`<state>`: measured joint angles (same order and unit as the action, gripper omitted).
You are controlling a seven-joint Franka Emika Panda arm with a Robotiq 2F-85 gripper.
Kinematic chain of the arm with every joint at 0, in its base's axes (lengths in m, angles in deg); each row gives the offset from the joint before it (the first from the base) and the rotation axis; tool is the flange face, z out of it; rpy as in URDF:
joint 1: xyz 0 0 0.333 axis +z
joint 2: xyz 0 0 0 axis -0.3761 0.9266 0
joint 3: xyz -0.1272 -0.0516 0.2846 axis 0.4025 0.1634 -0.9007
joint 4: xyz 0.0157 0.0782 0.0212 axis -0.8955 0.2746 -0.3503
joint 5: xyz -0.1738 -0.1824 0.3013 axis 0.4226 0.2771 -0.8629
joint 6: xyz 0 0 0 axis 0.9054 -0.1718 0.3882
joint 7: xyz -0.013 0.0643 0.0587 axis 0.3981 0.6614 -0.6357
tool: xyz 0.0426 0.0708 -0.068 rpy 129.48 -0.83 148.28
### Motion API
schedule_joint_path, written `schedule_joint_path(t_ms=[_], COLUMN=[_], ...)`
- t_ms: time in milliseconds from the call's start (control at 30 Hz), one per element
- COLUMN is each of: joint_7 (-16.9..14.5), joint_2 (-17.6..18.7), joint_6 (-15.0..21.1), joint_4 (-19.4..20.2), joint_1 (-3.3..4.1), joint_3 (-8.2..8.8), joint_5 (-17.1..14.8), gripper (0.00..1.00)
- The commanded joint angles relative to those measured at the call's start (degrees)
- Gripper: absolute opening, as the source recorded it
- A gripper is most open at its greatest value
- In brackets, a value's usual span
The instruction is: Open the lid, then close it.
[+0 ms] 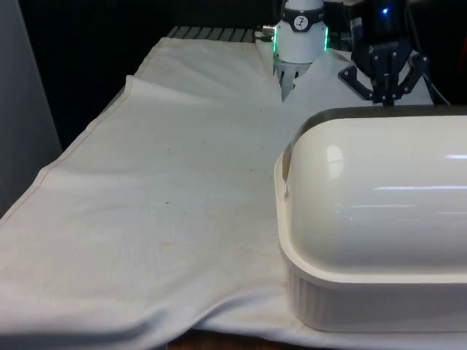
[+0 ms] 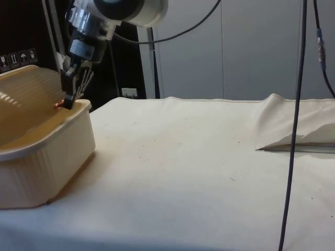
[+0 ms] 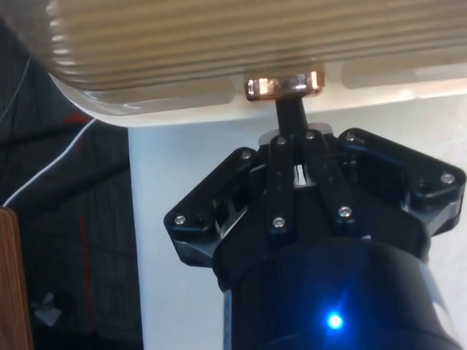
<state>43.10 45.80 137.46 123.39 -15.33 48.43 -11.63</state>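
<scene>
A cream bread box (image 1: 372, 211) stands at the front view's right with its rounded back to that camera. In the side view its ribbed roll lid (image 2: 26, 86) curves down to the front rim of the base (image 2: 52, 157). A small copper handle (image 3: 283, 85) sits at the lid's lower edge, close to the rim. My black gripper (image 3: 292, 109) is shut, its fingertips together and touching the handle from the front. It does not enclose the bar. From the side, the gripper (image 2: 68, 99) points down at the copper handle (image 2: 58, 105). In the front view the gripper (image 1: 384, 91) rises just behind the box.
The white cloth (image 1: 168, 189) covers the table, with a raised fold (image 2: 293, 130) at the side view's right. A dark cable (image 2: 296, 115) hangs down in front of the side camera. The table edge drops off beside the box (image 3: 135, 219).
</scene>
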Motion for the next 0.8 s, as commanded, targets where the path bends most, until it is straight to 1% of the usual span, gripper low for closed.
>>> schedule_joint_path(t_ms=[0, 100, 133, 167, 400, 433, 467, 500, 700, 733, 767], joint_7=[-0.5, -0.6, -0.1, -0.6, -0.6, -0.1, -0.7, -0.7, -0.7, -0.1, -0.7], joint_2=[-0.1, -0.3, -0.5, -0.4, -0.4, -0.6, -0.4, -0.3, -0.1, -0.5, -0.1], joint_6=[0.6, 0.9, 0.1, 0.9, 1.8, 1.1, 1.9, 2.0, 3.1, 2.2, 3.3], joint_4=[-0.3, -0.7, -0.5, -0.8, -1.8, -1.4, -2.0, -2.2, -3.3, -2.7, -3.4], joint_1=[-0.29, -0.34, -0.06, -0.34, -0.4, -0.11, -0.4, -0.46, -0.46, -0.11, -0.52], joint_3=[-0.52, -0.52, 0.0, -0.52, -0.57, 0.0, -0.57, -0.57, -0.74, 0.0, -0.74], joint_5=[-0.6, -0.6, 0.0, -0.6, -0.7, 0.0, -0.7, -0.7, -0.8, 0.0, -0.9], gripper=[0.0, 0.0, 0.0, 0.0, 0.0, 0.0, 0.0, 0.0, 0.0, 0.0, 0.0])
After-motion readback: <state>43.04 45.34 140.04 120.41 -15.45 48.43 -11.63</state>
